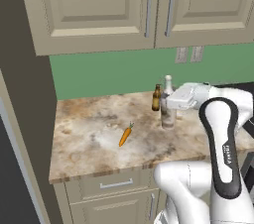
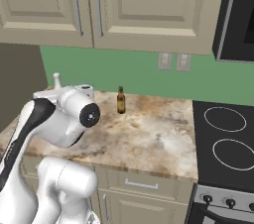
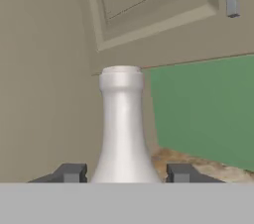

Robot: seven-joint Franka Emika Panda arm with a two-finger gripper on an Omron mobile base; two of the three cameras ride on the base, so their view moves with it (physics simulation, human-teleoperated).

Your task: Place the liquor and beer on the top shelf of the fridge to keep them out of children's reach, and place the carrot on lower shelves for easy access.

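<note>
Liquor [image 3: 122, 129] neck upright between end effector [image 3: 124, 173] fingertips, on counter [image 1: 89, 139].

A marbled beige-brown counter [image 1: 94, 134] is set over beige drawers [image 1: 116, 184], with a green wall [image 1: 109, 72] behind. Beige panelled upper cabinets [image 1: 94, 5] with grey bar handles are hung above. Two wall sockets [image 2: 172, 61] are seen at the far side, and a black stovetop [image 2: 225, 139] lies right.

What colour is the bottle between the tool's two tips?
Pale grey-white: the liquor bottle. The hand view shows it best.
</note>
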